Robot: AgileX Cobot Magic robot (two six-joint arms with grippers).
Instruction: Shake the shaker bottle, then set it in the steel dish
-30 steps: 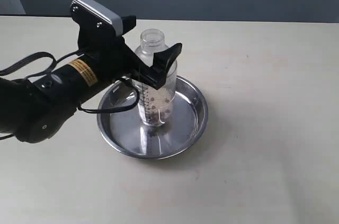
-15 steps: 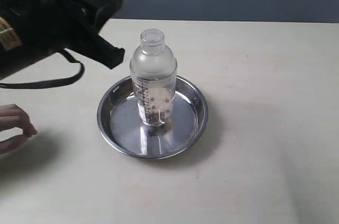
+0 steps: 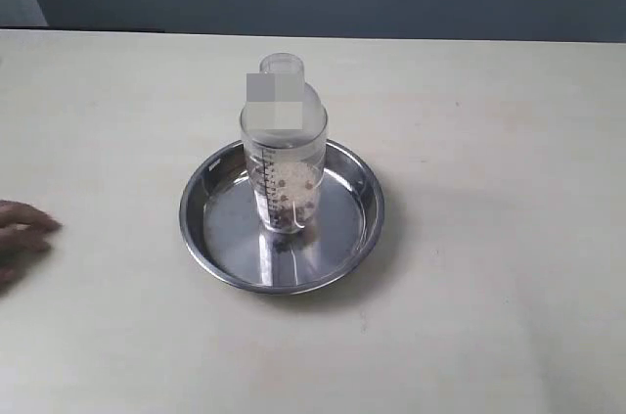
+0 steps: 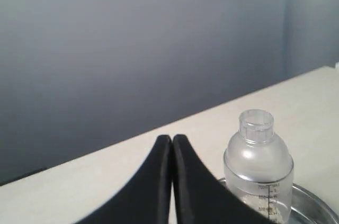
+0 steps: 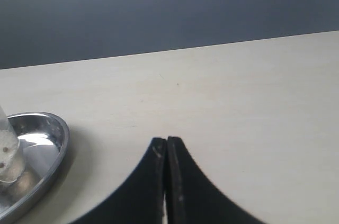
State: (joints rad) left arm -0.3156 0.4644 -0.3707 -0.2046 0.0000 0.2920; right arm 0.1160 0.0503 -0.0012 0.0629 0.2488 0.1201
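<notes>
Shaker bottle (image 3: 284,184) stands upright in steel dish (image 3: 350,238); closed, empty left hand (image 4: 172,140) or right hand (image 5: 166,142) swinging near could topple it.

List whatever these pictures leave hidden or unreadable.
- Exterior view: a blurred patch covers the shoulder of the shaker bottle.
- Exterior view: the hand is cut off by the left edge, owner unseen.
- Right wrist view: the picture edge crops the steel dish and most of the bottle.
</notes>
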